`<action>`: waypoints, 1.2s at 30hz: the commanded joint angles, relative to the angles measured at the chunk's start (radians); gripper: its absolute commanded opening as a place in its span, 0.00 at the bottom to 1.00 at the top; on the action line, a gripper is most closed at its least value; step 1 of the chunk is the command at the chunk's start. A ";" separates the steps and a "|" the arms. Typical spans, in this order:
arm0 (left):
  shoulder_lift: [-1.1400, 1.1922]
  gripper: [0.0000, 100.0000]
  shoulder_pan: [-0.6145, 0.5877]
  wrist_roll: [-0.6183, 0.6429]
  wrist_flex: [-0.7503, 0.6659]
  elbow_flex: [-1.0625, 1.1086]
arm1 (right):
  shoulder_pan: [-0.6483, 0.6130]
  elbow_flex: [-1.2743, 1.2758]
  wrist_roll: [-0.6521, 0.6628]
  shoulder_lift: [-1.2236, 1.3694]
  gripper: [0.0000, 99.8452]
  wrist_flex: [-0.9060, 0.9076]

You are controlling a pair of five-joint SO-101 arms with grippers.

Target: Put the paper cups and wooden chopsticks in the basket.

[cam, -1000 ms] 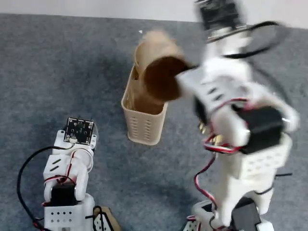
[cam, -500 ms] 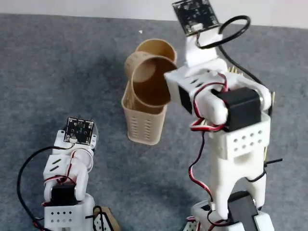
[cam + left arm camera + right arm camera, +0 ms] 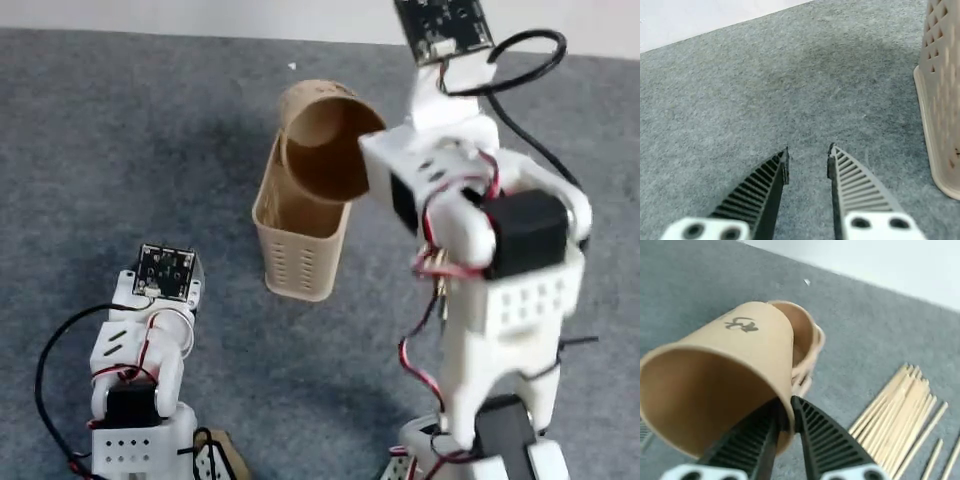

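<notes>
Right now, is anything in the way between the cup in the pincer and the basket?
Nothing visible. The right pincer holds the paper cup above the open basket; a second cup sits just beyond it.

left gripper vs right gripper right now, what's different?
The left gripper is open and empty; the right gripper is shut on the rim of a paper cup. The left gripper points at bare carpet beside the basket; the right gripper holds its cup tilted over the basket. Both have black ribbed fingers.
</notes>
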 commanded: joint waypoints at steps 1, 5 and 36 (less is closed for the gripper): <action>-0.004 0.16 0.015 0.008 -0.015 0.018 | 0.035 -0.002 -0.006 0.045 0.00 -0.039; -0.004 0.16 0.015 0.008 -0.015 0.018 | 0.035 -0.002 -0.006 0.111 0.00 -0.042; -0.002 0.16 0.015 0.008 -0.015 0.018 | 0.183 0.070 0.071 0.061 0.39 -0.332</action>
